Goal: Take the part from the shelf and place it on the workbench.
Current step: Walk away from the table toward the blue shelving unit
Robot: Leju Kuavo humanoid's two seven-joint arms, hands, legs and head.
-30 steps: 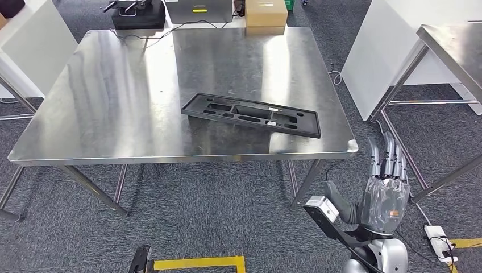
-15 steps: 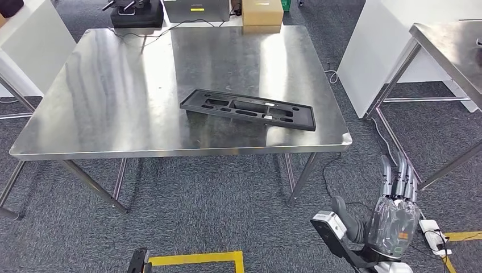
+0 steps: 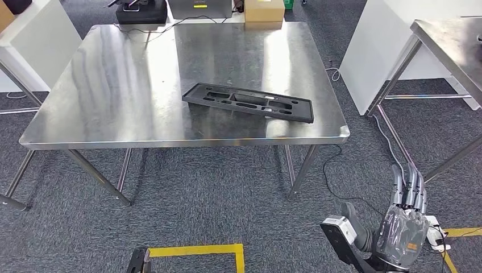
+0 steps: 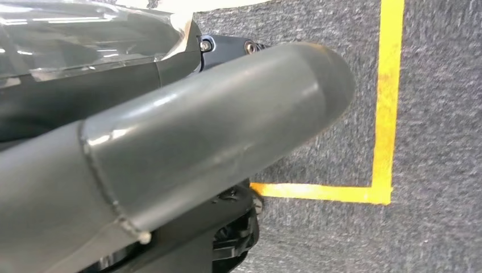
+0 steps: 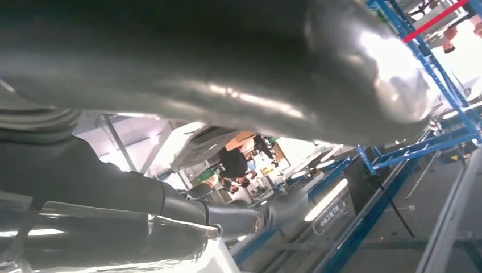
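Note:
The black flat part (image 3: 248, 103), a long tray-like panel with cut-outs, lies on the steel workbench (image 3: 113, 85) near its front right corner. My right hand (image 3: 404, 226) hangs low at the front right, well below and clear of the bench, with its fingers straight and nothing in it. In the right wrist view the thick thumb (image 5: 227, 68) is blurred and close. My left hand (image 4: 187, 153) hangs over the grey carpet, its grey thumb stretched out and holding nothing.
A second steel table (image 3: 452, 40) and a white partition (image 3: 386, 51) stand to the right. A cardboard box (image 3: 263, 10) and a black device (image 3: 140, 12) sit beyond the bench's far edge. Yellow floor tape (image 3: 199, 250) and a white power strip (image 3: 436, 236) lie near my feet.
The whole picture has shifted, so the camera moved; the bench now looks a little farther off. My right hand has sunk lower at the front right, still holding nothing.

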